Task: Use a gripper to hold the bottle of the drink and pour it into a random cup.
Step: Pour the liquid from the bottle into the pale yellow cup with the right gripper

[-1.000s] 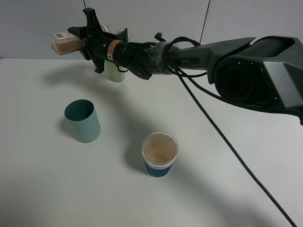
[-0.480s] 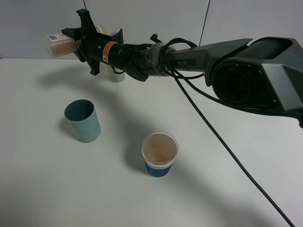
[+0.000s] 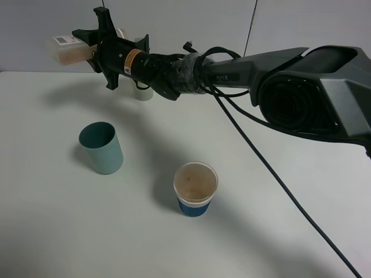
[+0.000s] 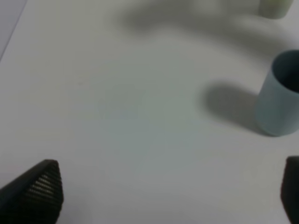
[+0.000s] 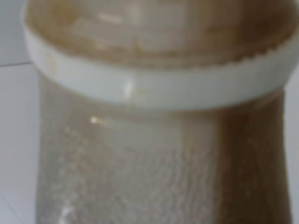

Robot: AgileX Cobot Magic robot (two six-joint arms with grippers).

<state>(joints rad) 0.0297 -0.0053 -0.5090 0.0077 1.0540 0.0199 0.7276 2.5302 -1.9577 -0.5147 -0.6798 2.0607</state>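
My right gripper (image 3: 88,46) reaches across to the far left, high above the table, shut on the bottle of the drink (image 3: 65,50). The bottle lies roughly level, its white-labelled end pointing left, with brown liquid inside. It fills the right wrist view (image 5: 154,140), so the fingers are hidden there. A teal cup (image 3: 101,148) stands below it on the left. A blue-and-white cup (image 3: 195,189) holding some brown liquid stands near the middle. My left gripper (image 4: 163,191) is open over bare table, with the teal cup (image 4: 280,95) off to one side.
A pale cup (image 3: 141,89) stands at the back, partly behind the right arm, and shows again as the pale cup (image 4: 275,7) at the edge of the left wrist view. A black cable (image 3: 278,179) trails from the right arm across the white table (image 3: 69,231).
The right gripper has carried the bottle further left and slightly higher. The cups have not moved.
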